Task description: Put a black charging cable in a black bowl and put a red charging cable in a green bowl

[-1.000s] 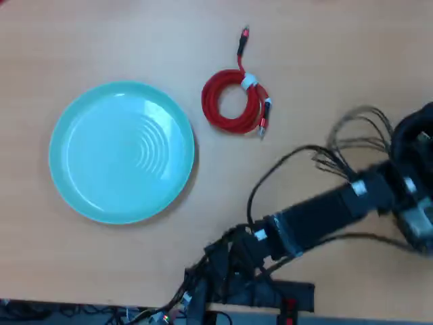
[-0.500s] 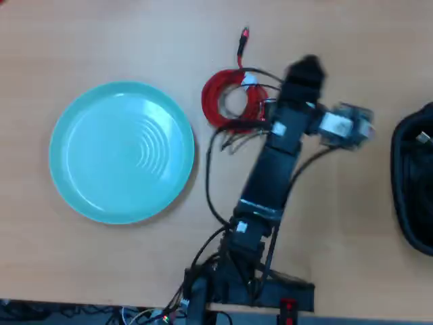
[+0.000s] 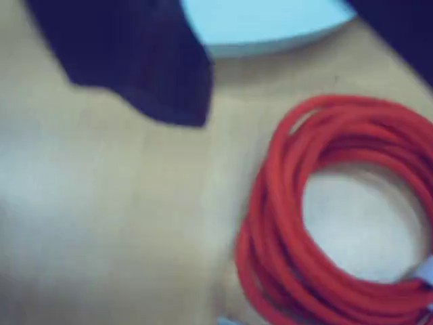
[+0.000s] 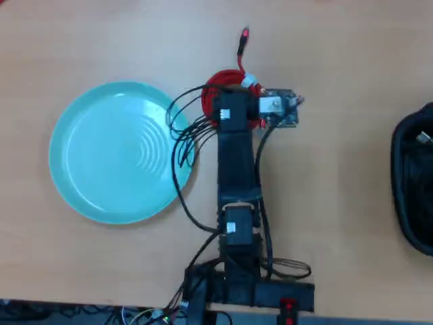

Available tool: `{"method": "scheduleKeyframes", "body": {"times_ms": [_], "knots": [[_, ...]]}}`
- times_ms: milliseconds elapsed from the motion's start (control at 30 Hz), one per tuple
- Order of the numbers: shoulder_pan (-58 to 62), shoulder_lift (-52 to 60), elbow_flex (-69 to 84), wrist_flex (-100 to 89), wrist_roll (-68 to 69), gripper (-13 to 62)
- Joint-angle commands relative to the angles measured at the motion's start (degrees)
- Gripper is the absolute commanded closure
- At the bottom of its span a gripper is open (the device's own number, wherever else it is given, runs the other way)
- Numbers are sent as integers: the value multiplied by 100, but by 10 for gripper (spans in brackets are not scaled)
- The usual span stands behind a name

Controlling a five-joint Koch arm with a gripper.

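Observation:
The red charging cable [image 3: 318, 223] lies coiled on the wooden table, at the lower right of the blurred wrist view. My gripper [image 3: 304, 88] is open, with one dark jaw at the upper left and the other at the upper right corner, just above the coil and not touching it. In the overhead view my wrist covers most of the red coil [image 4: 215, 87], and one red plug sticks out behind it. The green bowl [image 4: 88, 196] sits to the left of the arm, and its rim [image 3: 270, 37] shows ahead of the gripper. The black bowl [image 4: 406, 203] is at the right edge. The black charging cable's silver-tipped plug [image 4: 423, 138] shows inside it.
The arm's base [image 4: 247, 288] stands at the table's front edge, with thin black wires [image 4: 179, 145] looping over the green bowl's right rim. Bare table lies between the arm and the black bowl.

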Motion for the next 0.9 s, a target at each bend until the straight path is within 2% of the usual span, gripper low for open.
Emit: {"method": "scheduleKeyframes", "body": {"times_ms": [0,233,867], "knots": [[-369,-229,-220,-202,70,78],[-721,-782,-229,-431,97,79],[-466,-1802,-220,-369,747,78]]}}
